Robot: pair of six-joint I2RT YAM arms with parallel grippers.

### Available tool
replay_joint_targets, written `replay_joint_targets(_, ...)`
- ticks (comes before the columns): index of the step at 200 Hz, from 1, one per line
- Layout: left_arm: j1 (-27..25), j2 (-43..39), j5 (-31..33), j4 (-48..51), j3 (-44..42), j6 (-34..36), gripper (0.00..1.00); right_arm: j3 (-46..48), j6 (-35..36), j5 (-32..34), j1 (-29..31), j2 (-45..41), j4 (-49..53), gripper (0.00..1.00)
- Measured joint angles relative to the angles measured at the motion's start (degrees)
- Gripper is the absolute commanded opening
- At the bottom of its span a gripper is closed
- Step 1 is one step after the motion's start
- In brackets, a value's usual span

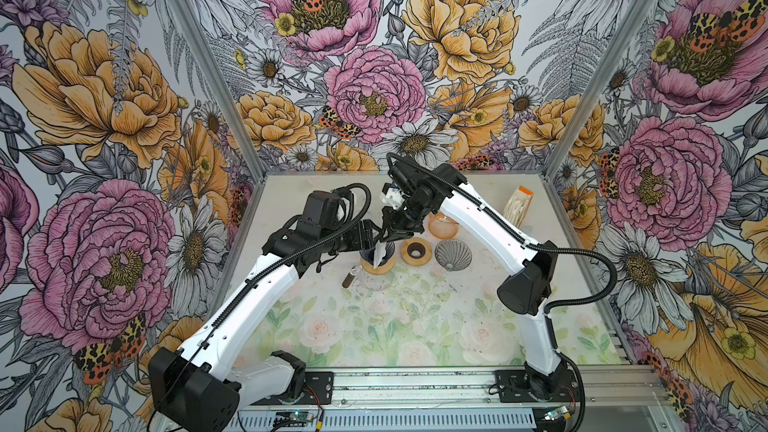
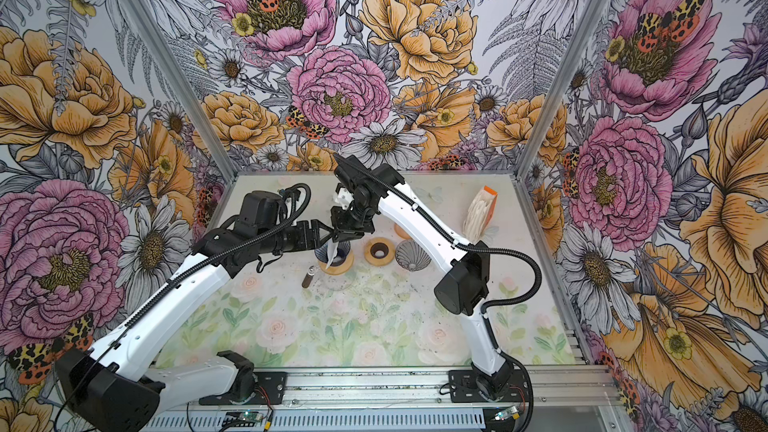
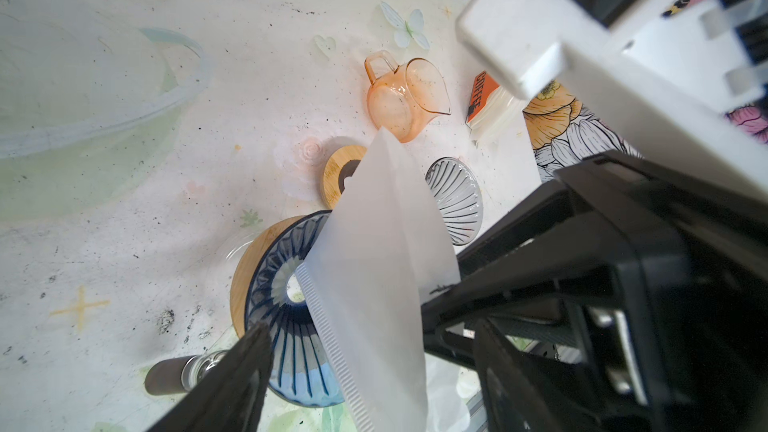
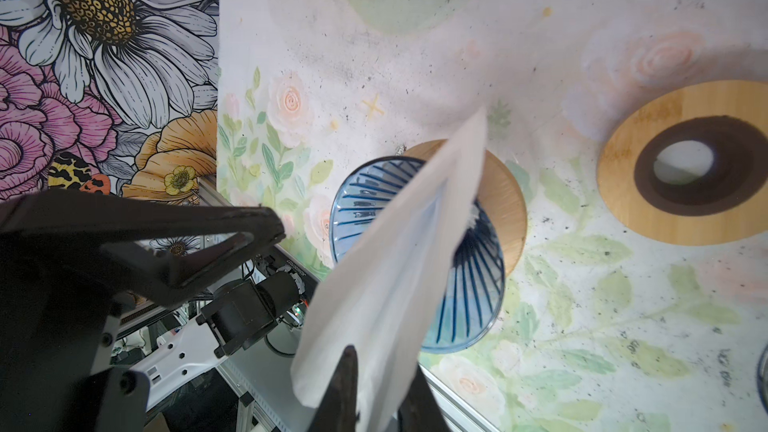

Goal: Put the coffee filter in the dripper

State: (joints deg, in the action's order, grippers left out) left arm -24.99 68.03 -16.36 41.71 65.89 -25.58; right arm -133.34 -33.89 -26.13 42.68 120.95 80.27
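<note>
- Two grippers meet above the blue dripper [image 1: 368,258], which sits in its wooden collar near the middle of the table [image 1: 415,326].
- The coffee filter [image 4: 395,263] is white and folded flat. It hangs upright from the right gripper [image 4: 380,367], with its lower end in the air above the dripper. It is not spread open against the ribbed wall.
- The right gripper's fingers stand narrowly apart, one on each side of the top edge of the paper. I cannot tell whether they are pinching it.
- The left gripper [image 3: 372,328] has its jaws wide apart with the filter between them, and it holds nothing.
- A wooden ring [image 1: 415,251] and a grey ribbed cone [image 1: 453,254] lie just beside the dripper.
- An orange glass pitcher [image 3: 403,97] stands behind them, and a filter packet [image 1: 519,203] stands at the far right.
</note>
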Motion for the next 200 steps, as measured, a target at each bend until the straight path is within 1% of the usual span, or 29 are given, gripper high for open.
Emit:
replay_joint_targets(25, 0.0, 0.02, 0.02, 0.0, 0.0, 0.07, 0.73, 0.0, -0.04, 0.48, 0.0, 0.0, -0.02, 0.27)
replay_joint_targets(99, 0.07, 1.88, 2.19, 1.14, 0.0, 0.9, 0.7, 0.0, -0.11, 2.27, 0.0, 0.0, -0.39, 0.28)
replay_joint_targets(146, 0.44, 2.21, 4.22, 2.82, 0.0, 1.77, 0.69, 0.02, 0.28, 3.87, 0.0, 0.0, -0.39, 0.32)
replay_joint_targets(200, 1.29, 2.19, 6.29, 5.01, 0.0, 2.47, 0.69, 0.04, 0.5, 6.4, 0.0, 0.0, -0.35, 0.34)
